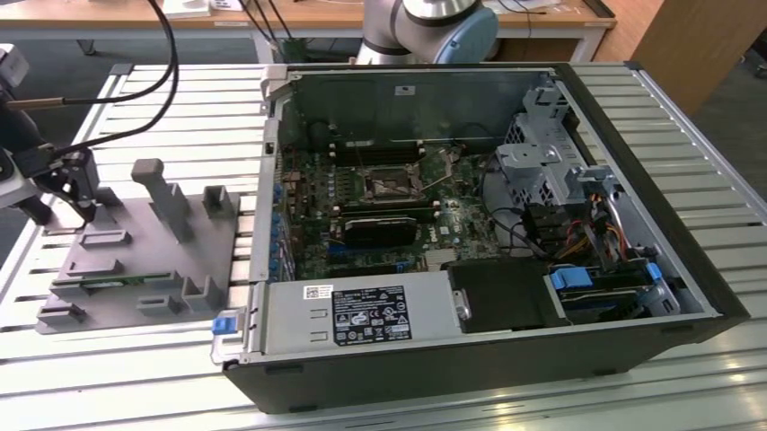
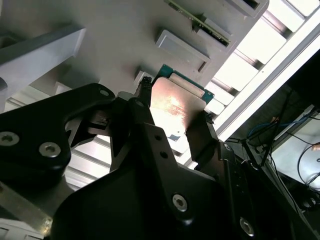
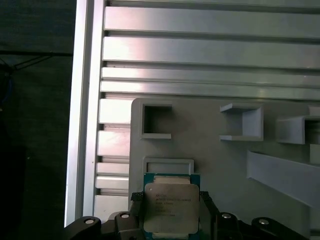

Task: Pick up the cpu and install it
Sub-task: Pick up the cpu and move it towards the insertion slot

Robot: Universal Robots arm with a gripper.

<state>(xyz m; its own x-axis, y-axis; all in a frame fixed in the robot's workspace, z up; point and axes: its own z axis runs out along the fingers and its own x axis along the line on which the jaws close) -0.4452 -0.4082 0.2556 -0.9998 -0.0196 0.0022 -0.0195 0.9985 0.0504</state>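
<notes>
The cpu [image 3: 171, 205] is a flat square chip with a silver-grey metal top and a green rim. It sits between the two black fingers of my gripper [image 3: 171, 199], which press on its opposite sides. In the second wrist view the cpu [image 2: 176, 104] shows its shiny top between the fingers [image 2: 143, 95], just above the grey holder tray [image 2: 115, 35]. In the exterior view my gripper [image 1: 70, 208] hangs over the far corner of the grey holder tray [image 1: 132, 260] on the exterior view's left, away from the motherboard socket [image 1: 390, 186].
An open computer case [image 1: 623, 296] lies on the slatted metal table [image 1: 180, 108], with its power supply [image 1: 359, 314] at the front. A green memory stick [image 1: 108, 285] lies in the tray, and grey posts [image 1: 162, 193] stand up from it. Black cables [image 1: 168, 63] hang above the table.
</notes>
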